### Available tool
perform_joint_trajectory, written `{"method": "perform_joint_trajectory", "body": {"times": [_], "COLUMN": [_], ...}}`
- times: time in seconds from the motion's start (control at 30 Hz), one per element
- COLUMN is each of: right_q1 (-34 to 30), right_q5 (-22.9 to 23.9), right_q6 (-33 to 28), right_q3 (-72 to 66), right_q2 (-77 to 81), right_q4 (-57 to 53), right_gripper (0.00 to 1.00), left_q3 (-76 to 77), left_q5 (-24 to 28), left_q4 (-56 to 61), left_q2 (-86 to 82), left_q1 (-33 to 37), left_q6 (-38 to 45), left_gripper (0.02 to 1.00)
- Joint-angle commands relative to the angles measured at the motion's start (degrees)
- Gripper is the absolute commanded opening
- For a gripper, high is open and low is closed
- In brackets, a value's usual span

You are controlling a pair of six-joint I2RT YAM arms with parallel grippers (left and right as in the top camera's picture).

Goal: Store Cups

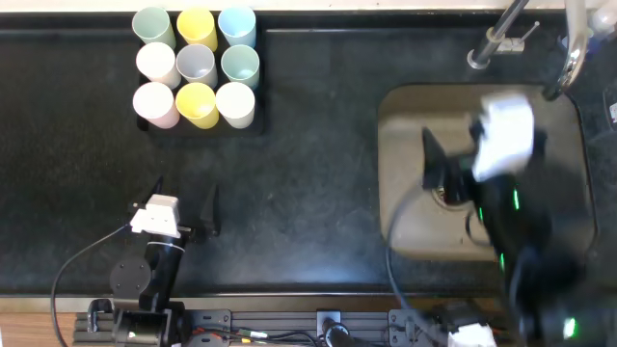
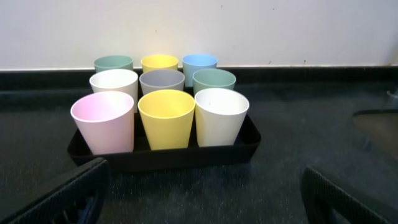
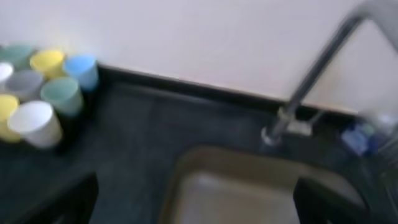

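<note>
Nine cups upright in black tray.

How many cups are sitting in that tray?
9, in the tray, three rows. Front: pink, yellow, white. Middle: white, grey, green. Back: green, yellow, blue. None seems hidden.
</note>
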Motion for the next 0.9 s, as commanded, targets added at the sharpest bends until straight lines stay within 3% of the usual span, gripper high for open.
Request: {"method": "perform_joint_trajectory", "body": {"times": [0.03,0.3,0.57,0.83,0.9], "right_q1": [-3.9,-5.3,-5.4,-5.4,-5.4], "right_q5": [-1.4,-2.8,-4.6,-4.7,-4.6], "right_q6": [-0.5,2.3,3.7,3.7,3.7], "right_q3": [-14.4,-36.1,-53.7,-63.1,-63.7], "right_q2": [-14.2,-30.1,-42.4,-42.2,-42.2], "right_q4": [6.6,17.6,36.0,48.6,47.1], "right_gripper": [0.998,0.998,0.998,0.998,0.996], "left_q3": [0.0,0.0,0.0,0.0,0.0], "left_q5": [-0.1,-0.1,-0.1,-0.1,-0.1], "left_q4": [-0.3,-0.3,-0.3,-0.3,-0.3], "left_q2": [-0.6,-0.6,-0.6,-0.6,-0.6], "left_q1": [0.5,0.5,0.5,0.5,0.5], "left_q6": [1.0,1.0,1.0,1.0,1.0], "left_gripper": [1.000,1.000,1.000,1.000,1.000]}}
